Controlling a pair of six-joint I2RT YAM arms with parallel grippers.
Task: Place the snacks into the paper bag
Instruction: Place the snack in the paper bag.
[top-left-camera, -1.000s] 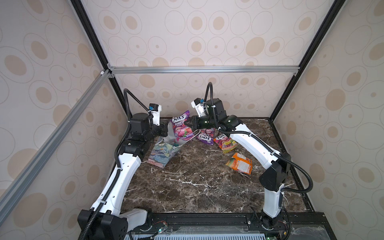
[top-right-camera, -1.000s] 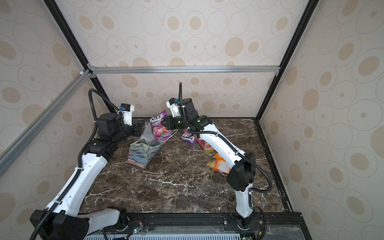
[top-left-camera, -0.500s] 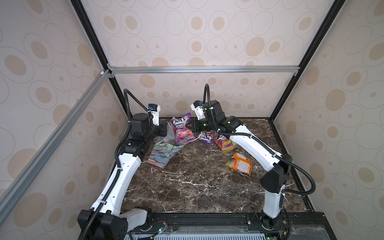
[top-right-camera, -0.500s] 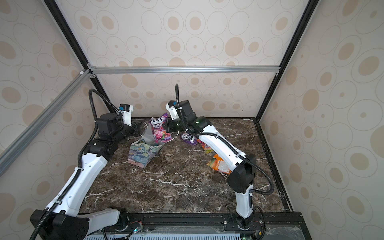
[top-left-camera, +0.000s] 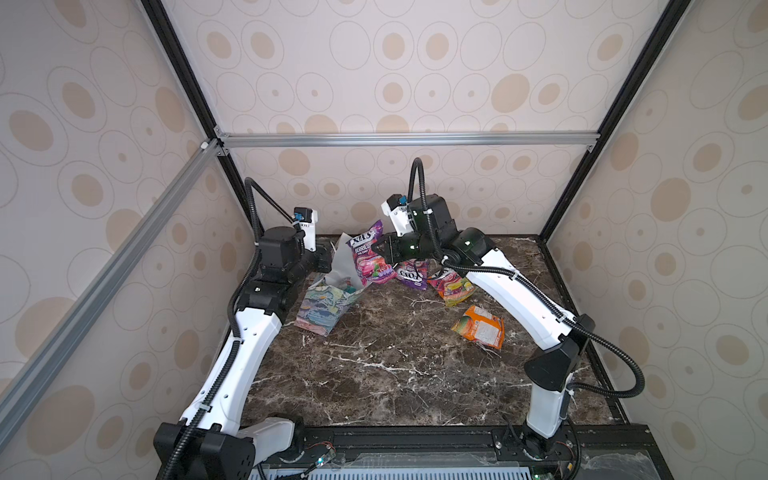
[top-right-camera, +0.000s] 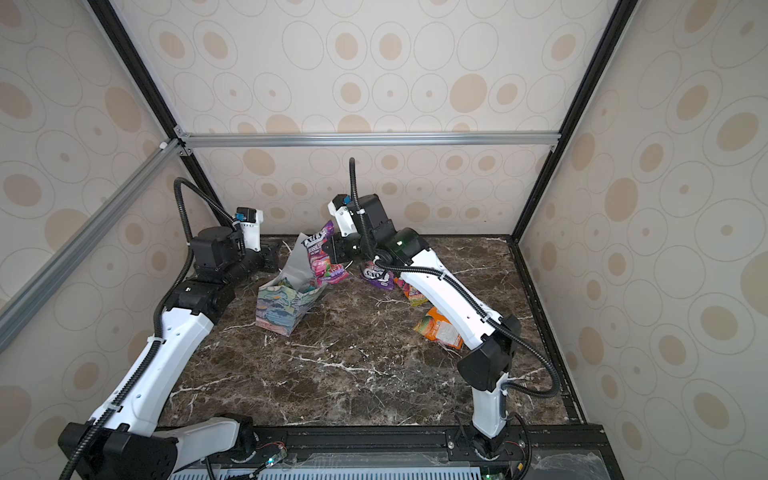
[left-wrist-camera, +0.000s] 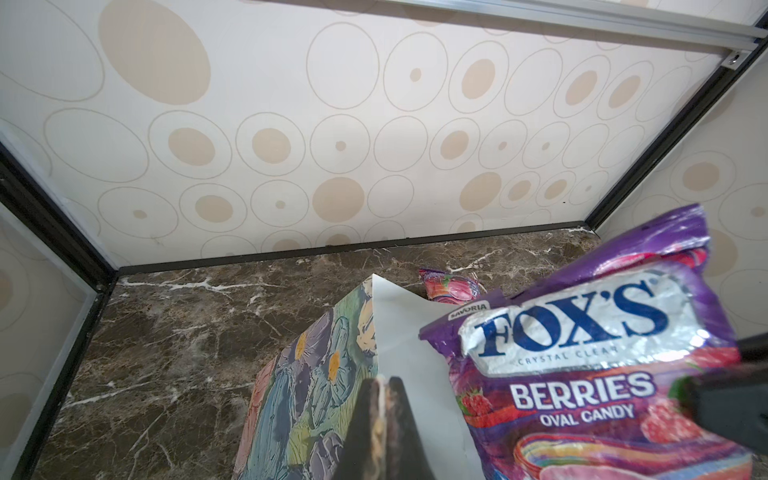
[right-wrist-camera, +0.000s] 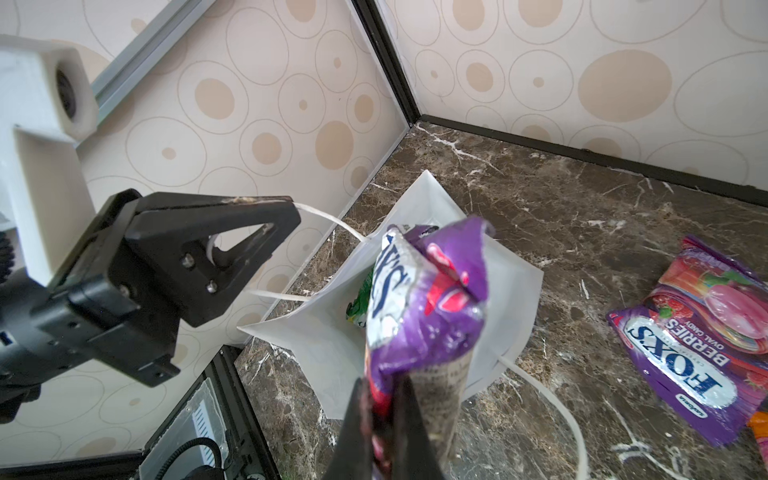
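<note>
The paper bag with its pastel floral print stands tilted at the back left of the table, its white inside showing. My left gripper is shut on the bag's white cord handle. My right gripper is shut on a purple FOX'S Berries pouch, which hangs just over the bag's mouth. A green pouch lies inside the bag. A second purple pouch, a red-yellow pouch and an orange pouch lie on the table.
The dark marble table is boxed in by patterned walls on three sides. Black frame posts stand at the back corners and a silver rail runs across the back wall. The loose pouches lie under and beside my right arm.
My right gripper has lifted slightly with the purple pouch. The left arm and the bag have stayed put.
</note>
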